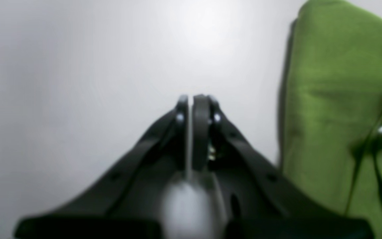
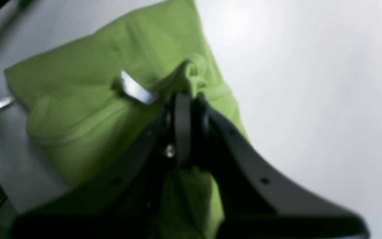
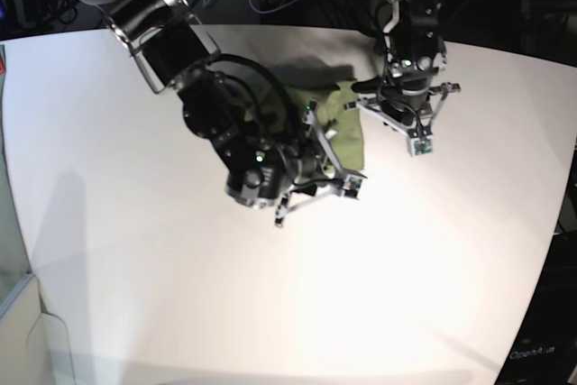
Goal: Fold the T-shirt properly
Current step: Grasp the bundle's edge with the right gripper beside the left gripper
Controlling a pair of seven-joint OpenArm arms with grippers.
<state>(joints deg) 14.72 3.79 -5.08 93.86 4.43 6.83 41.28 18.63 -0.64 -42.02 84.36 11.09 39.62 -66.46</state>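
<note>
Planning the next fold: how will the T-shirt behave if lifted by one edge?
Probably floppy: the T-shirt bunches where the right claw pinches it. Likely light, a thin folded layer. It may drag rather than slide on the table.

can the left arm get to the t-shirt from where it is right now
Probably yes. The left gripper hangs over bare table, jaws shut and empty, with the T-shirt just beside it and nothing between them. It must open first.

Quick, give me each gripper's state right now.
Left gripper: jaws closed, empty, beside the T-shirt.
Right gripper: jaws closed, pinching a bunched fold of the T-shirt.
</note>
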